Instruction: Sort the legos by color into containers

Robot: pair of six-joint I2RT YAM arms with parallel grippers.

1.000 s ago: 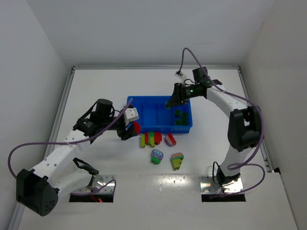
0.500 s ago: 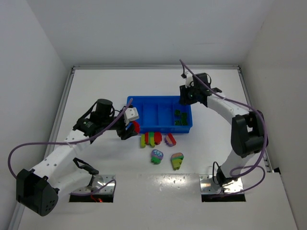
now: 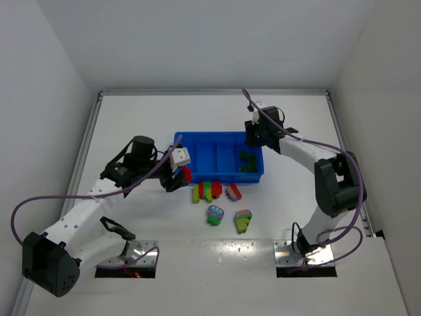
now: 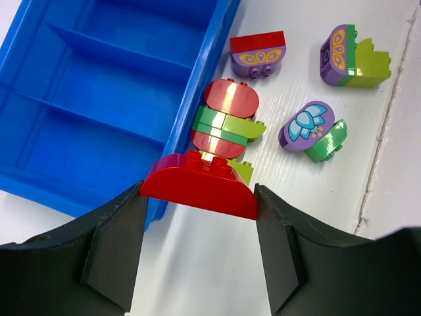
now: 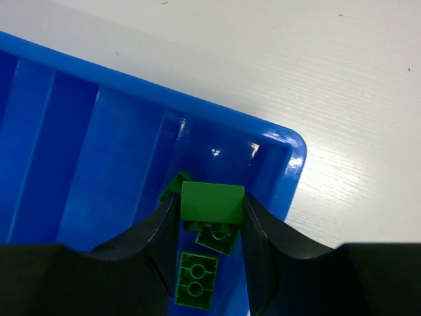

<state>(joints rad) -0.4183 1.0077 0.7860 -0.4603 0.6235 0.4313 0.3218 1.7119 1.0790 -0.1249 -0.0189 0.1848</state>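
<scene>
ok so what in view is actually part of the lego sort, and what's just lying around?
Job:
blue tray
red brick in left gripper
green brick in right gripper
green bricks in the tray
four loose mixed-colour clusters

Just there:
purple cables
metal base plates

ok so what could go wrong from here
The red brick in the left claw hangs at the wall of the tray, not over a compartment; released here it might fall outside.
The red and green stack lies right beside that claw and could get knocked.
The green brick in the right claw is near the tray's corner; it might catch the rim.
</scene>
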